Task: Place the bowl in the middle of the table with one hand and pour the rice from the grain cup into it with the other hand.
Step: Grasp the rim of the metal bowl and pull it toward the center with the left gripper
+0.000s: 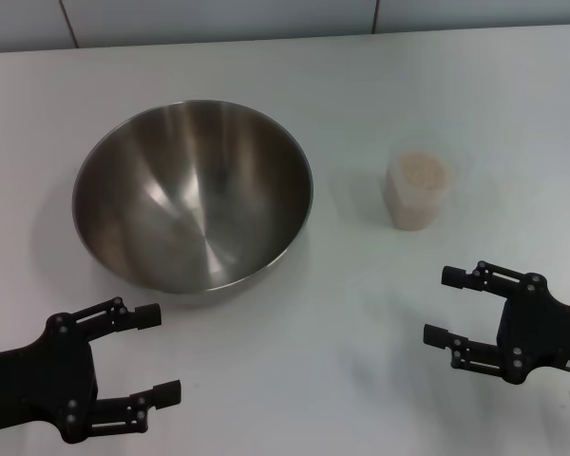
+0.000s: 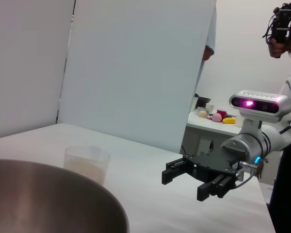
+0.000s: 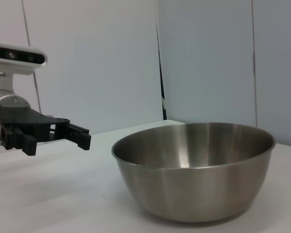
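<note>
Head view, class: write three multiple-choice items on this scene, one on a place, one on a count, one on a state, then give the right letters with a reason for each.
1. Where does the cup stand relative to the bowl?
A. inside it
B. on the robot's right of it
C. on the robot's left of it

2. How many grippers show in the head view?
A. one
B. two
C. three

3. What is in the bowl?
A. nothing
B. rice
C. water

Answers:
1 B: the cup stands apart from the bowl, toward the right gripper.
2 B: that one and the left gripper, both open.
3 A: its steel inside is bare; the rice fills the cup.
</note>
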Controlling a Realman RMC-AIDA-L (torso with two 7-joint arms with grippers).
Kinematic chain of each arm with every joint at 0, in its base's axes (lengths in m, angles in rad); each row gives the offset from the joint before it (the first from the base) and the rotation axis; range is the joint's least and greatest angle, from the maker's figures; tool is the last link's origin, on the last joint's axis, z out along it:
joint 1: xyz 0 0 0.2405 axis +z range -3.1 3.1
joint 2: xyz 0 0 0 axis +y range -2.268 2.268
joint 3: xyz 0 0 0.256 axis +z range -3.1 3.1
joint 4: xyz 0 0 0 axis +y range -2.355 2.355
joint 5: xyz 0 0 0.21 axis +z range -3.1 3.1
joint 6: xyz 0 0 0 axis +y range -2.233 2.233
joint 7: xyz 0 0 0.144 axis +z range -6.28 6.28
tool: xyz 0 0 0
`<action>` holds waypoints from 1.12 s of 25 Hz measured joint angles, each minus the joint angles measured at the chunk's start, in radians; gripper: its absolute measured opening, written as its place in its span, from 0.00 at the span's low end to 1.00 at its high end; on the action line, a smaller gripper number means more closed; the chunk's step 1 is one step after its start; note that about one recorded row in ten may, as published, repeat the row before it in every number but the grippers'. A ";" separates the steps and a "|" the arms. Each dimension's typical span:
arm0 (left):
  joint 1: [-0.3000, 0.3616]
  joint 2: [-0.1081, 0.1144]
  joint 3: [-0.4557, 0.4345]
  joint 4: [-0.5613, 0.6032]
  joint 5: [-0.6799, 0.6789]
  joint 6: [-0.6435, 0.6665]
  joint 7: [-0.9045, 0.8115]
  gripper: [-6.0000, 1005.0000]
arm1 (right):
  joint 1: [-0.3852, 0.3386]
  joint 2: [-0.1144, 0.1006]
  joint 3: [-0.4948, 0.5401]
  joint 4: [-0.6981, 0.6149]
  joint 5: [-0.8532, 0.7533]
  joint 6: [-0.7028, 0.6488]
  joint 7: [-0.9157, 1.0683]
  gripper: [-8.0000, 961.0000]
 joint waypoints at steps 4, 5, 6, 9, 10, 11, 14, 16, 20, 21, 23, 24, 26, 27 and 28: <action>0.000 0.000 0.000 0.000 0.001 0.000 0.000 0.86 | 0.000 0.000 0.000 0.000 0.000 0.000 0.000 0.77; 0.000 0.000 0.000 0.000 0.001 0.001 0.002 0.86 | 0.000 0.000 0.000 0.000 0.000 0.000 0.000 0.77; 0.000 0.000 0.000 0.000 0.001 0.001 0.002 0.86 | 0.000 0.000 0.000 0.000 0.000 0.000 0.000 0.77; 0.000 0.000 0.000 0.000 0.003 0.001 0.002 0.86 | 0.000 0.000 0.000 0.000 0.000 0.000 0.000 0.77; 0.000 0.000 0.000 0.000 0.003 0.001 0.002 0.86 | 0.000 0.000 0.000 0.000 0.000 0.000 0.000 0.78; 0.000 0.000 0.000 0.000 0.003 0.001 0.002 0.86 | 0.000 0.000 0.000 0.000 0.000 0.000 0.000 0.77; 0.000 0.000 0.000 0.000 0.003 0.001 0.002 0.86 | 0.000 0.000 0.000 0.000 0.000 0.000 0.000 0.77; 0.000 0.000 0.000 0.000 0.001 0.000 0.002 0.86 | 0.000 0.000 0.000 0.000 0.000 0.000 0.000 0.77; 0.000 -0.001 0.000 0.000 0.000 0.000 0.002 0.86 | -0.001 0.000 0.000 0.000 0.000 0.003 0.000 0.77; 0.000 -0.001 0.000 0.000 0.000 0.000 0.002 0.86 | -0.001 0.000 0.000 0.000 0.000 0.003 0.000 0.77; -0.001 -0.001 0.000 0.000 0.000 0.000 0.002 0.86 | -0.002 0.000 0.000 0.000 0.000 0.003 0.000 0.77; -0.001 -0.002 0.000 0.000 0.000 0.000 0.002 0.86 | -0.002 0.000 0.000 0.000 0.000 0.003 0.000 0.77; -0.001 -0.002 0.000 0.000 0.000 0.000 0.002 0.86 | -0.002 0.000 0.000 0.000 0.000 0.003 0.000 0.77; -0.002 -0.003 0.000 0.000 -0.001 0.000 0.002 0.86 | -0.002 0.000 0.000 0.000 0.000 0.003 0.000 0.77; -0.002 -0.003 0.000 0.000 -0.001 0.000 0.002 0.86 | -0.002 0.000 0.000 0.000 0.000 0.003 0.000 0.77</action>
